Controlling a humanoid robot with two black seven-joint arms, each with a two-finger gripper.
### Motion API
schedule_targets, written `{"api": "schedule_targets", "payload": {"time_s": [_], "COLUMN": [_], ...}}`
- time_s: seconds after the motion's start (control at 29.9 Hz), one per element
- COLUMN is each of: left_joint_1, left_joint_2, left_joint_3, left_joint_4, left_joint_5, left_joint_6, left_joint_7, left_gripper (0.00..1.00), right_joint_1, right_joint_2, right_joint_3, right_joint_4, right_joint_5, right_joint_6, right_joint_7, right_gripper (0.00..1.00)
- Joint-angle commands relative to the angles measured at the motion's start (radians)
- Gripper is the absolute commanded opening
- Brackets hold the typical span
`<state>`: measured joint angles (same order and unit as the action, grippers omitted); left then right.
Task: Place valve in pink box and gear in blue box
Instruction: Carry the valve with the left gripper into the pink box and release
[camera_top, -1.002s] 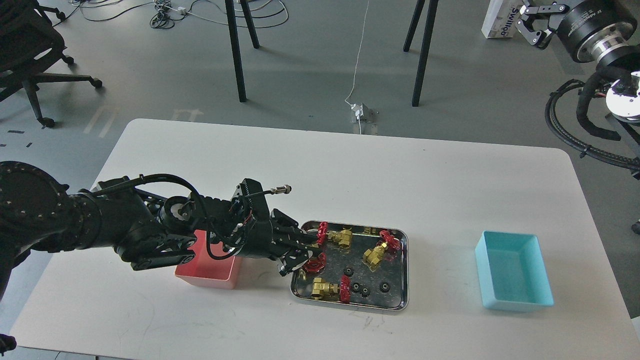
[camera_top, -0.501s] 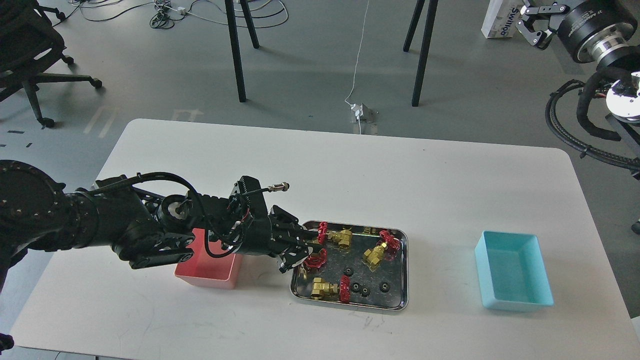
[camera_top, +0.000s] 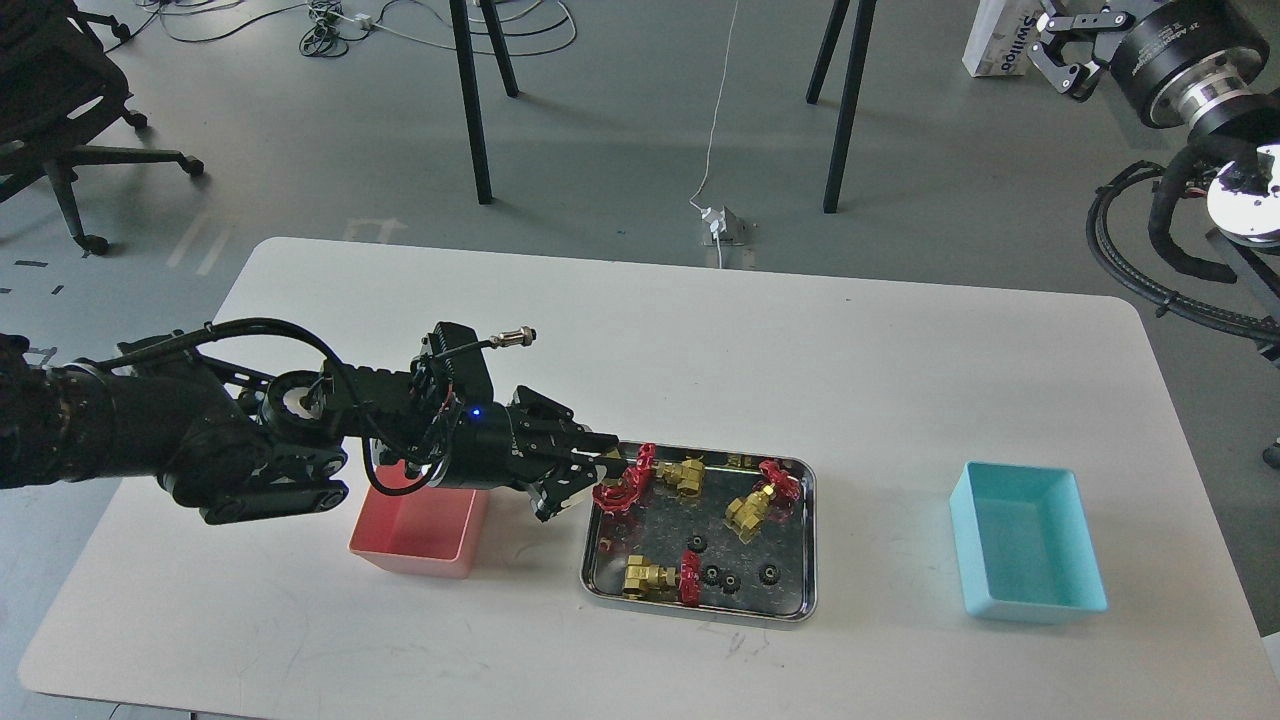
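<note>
My left gripper (camera_top: 603, 477) is shut on a valve (camera_top: 612, 493), brass with a red handwheel, and holds it lifted over the left edge of the steel tray (camera_top: 700, 612). Three more valves lie in the tray: one at the back (camera_top: 683, 473), one at the right (camera_top: 748, 510), one at the front (camera_top: 648, 577). Several tiny black gears (camera_top: 712, 575) lie in the tray's front part. The pink box (camera_top: 418, 535) stands just left of the tray, under my left wrist. The blue box (camera_top: 1030, 540) stands at the right. My right gripper (camera_top: 1050, 45) hangs high at the top right, off the table, fingers apart.
The white table's near edge (camera_top: 640, 705) runs along the bottom. Black cables (camera_top: 1150, 260) loop by the right arm past the table's right end. Stand legs, a power strip and an office chair (camera_top: 60, 130) are on the floor behind.
My left gripper closed on the left valve in the tray, lifted it and drew back up and to the left. The pink box shows more now. The right arm stayed put.
</note>
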<state>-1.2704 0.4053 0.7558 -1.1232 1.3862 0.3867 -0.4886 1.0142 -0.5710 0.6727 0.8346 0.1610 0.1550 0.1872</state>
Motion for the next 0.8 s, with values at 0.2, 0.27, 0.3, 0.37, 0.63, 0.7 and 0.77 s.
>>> {"api": "schedule_targets", "payload": {"time_s": [0.2,0.27,0.3,0.37,0.63,0.7,0.77], "left_joint_1": [-0.155,-0.167,-0.167,-0.164,-0.034,-0.008,0.035], "left_joint_2": [0.271,0.325,0.348,0.386,0.47,0.481,0.486], "left_joint_3": [-0.062,-0.062,-0.064,-0.064,-0.072,-0.076,-0.082], "left_joint_4": [-0.247,-0.247,-0.247,-0.242,-0.236,-0.233,-0.212], "left_joint_5": [0.004,0.026,0.054,0.095,0.148,0.149,0.151], "left_joint_6": [0.0,0.0,0.0,-0.002,-0.002,0.0,0.001], "left_joint_7": [0.0,0.0,0.0,0.0,0.0,0.0,0.0], "left_gripper": [0.18,0.18,0.18,0.18,0.18,0.18,0.18], "right_joint_1": [0.07,0.109,0.121,0.139,0.193,0.185,0.178], "right_joint_2": [0.01,0.01,0.01,0.011,0.034,0.034,0.034], "right_joint_3": [0.019,0.005,-0.002,-0.013,-0.015,-0.016,-0.016], "right_joint_4": [0.018,0.009,0.006,0.008,0.015,0.015,0.015], "right_joint_5": [0.002,0.0,-0.001,0.0,0.0,0.0,0.0], "right_joint_6": [-0.008,-0.011,-0.015,-0.029,-0.081,-0.081,-0.081], "right_joint_7": [-0.002,-0.002,-0.002,-0.002,-0.002,-0.002,-0.002], "right_gripper": [0.99,0.99,0.99,0.99,0.99,0.99,0.99]}}
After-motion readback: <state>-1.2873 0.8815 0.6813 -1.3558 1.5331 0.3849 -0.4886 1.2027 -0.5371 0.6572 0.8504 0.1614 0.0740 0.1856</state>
